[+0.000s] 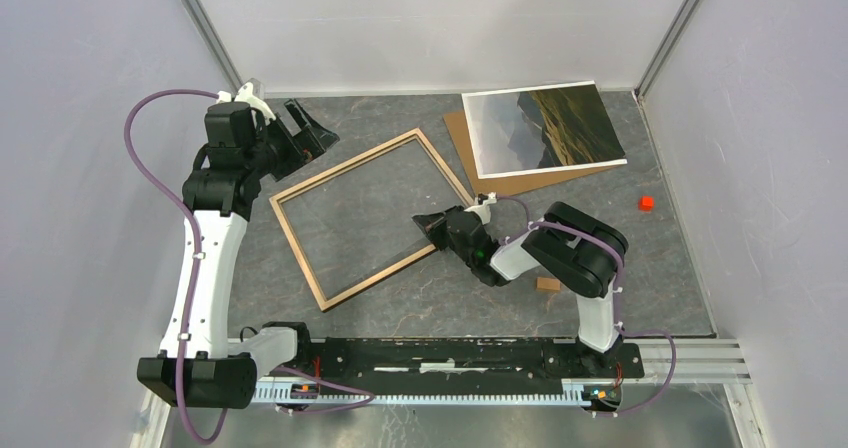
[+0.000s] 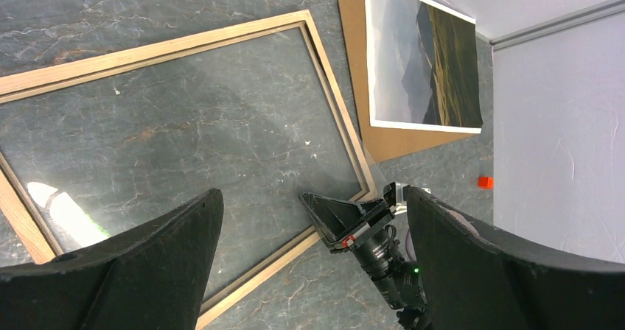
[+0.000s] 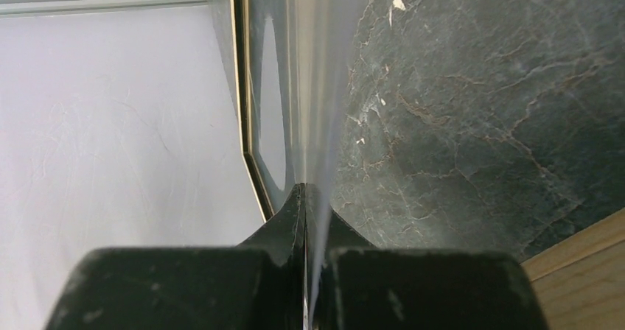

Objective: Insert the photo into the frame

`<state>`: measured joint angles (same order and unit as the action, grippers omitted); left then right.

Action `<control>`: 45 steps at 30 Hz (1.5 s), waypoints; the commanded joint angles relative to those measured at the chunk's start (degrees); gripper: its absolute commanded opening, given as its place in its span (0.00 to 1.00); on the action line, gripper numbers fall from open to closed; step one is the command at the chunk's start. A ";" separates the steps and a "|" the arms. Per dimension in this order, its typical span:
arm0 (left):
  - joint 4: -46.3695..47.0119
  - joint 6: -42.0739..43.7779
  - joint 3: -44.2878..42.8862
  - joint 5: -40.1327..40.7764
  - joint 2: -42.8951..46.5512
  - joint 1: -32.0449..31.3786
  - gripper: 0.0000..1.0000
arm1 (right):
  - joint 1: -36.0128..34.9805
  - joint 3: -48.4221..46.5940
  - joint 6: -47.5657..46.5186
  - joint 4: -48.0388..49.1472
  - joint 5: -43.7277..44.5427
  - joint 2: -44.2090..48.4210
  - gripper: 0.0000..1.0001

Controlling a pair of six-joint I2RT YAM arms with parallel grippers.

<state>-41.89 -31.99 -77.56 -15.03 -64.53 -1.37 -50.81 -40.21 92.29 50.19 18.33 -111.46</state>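
Note:
The light-wood frame (image 1: 300, 253) lies flat and skewed in the middle of the table, also in the left wrist view (image 2: 147, 46). My right gripper (image 1: 432, 223) is at the frame's near right corner, shut on the edge of the clear pane (image 3: 317, 87), which runs edge-on between its fingers; the gripper (image 3: 304, 190) shows the wood rim (image 3: 589, 249) beside it. My left gripper (image 1: 310, 133) is open and empty, raised over the frame's far left corner (image 2: 313, 194). The photo (image 1: 545, 128) lies face up at the back right, also in the left wrist view (image 2: 424, 65).
The photo rests on a brown backing board (image 1: 465, 138) that sticks out at its left and near side (image 2: 352, 50). A small red cube (image 1: 646, 203) lies near the right wall. A small wooden block (image 1: 547, 284) lies by the right arm.

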 commanded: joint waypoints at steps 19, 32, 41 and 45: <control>1.53 4.73 3.89 3.60 4.40 -0.35 1.00 | -0.78 1.61 -14.01 -27.20 -8.62 19.13 0.97; -3.38 7.66 12.76 -6.33 6.03 -0.48 1.00 | 5.64 5.57 -67.91 -54.38 -5.78 52.83 0.98; -2.05 8.48 17.17 -12.07 2.39 -2.52 1.00 | 15.00 -4.63 -80.41 -64.90 -10.56 46.64 0.98; -1.88 9.20 17.52 -12.66 0.62 -3.83 1.00 | 20.20 -5.22 -79.32 -61.26 -17.97 41.73 0.98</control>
<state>-44.71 -26.59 -60.29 -24.77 -62.83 -3.99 -34.72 -42.78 15.97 -12.10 7.05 -66.30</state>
